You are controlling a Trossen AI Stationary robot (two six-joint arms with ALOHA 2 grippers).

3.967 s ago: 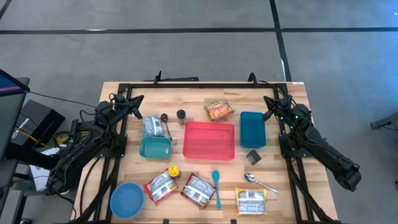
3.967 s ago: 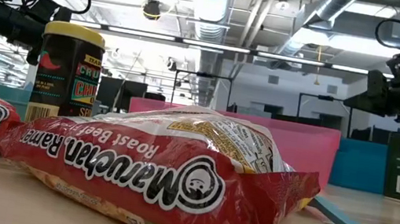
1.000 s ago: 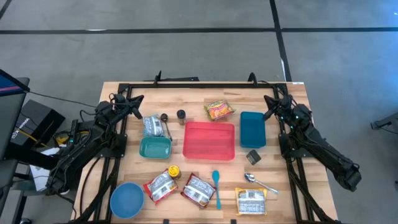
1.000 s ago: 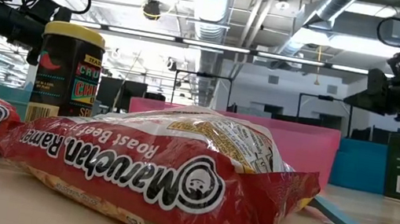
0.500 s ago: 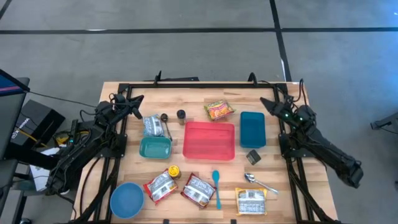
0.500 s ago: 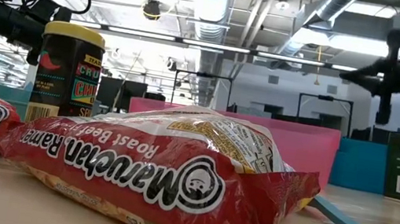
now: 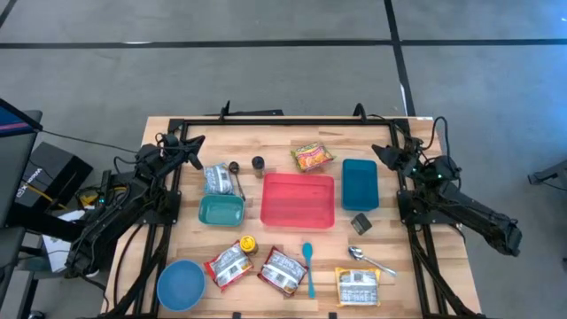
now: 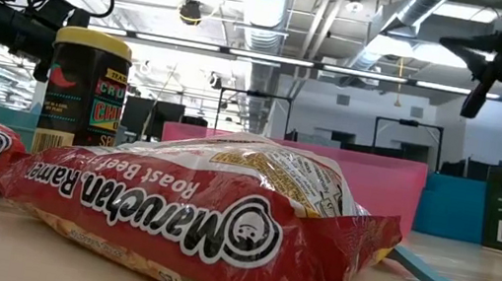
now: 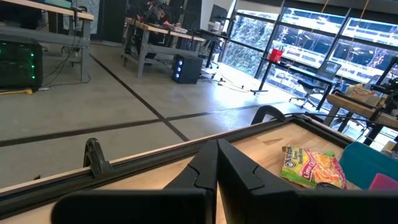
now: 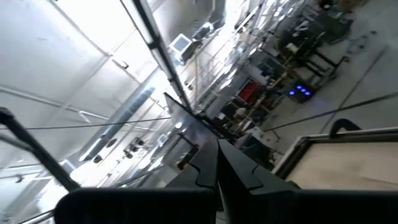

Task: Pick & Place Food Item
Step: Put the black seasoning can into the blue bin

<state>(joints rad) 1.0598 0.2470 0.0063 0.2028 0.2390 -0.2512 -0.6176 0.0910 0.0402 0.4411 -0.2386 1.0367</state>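
High view: I've got the right gripper (image 7: 383,152) clenched, empty, raised over the surface's (image 7: 292,213) right rear edge by the blue tray (image 7: 360,183); left gripper (image 7: 195,142) clenched, parked at left rear. Orange snack bag (image 7: 312,157) lies behind the red tray (image 7: 299,200). Low view: ramen pack (image 8: 190,213) up front. Left wrist view: fingers (image 9: 205,171) clenched, snack bag ahead.
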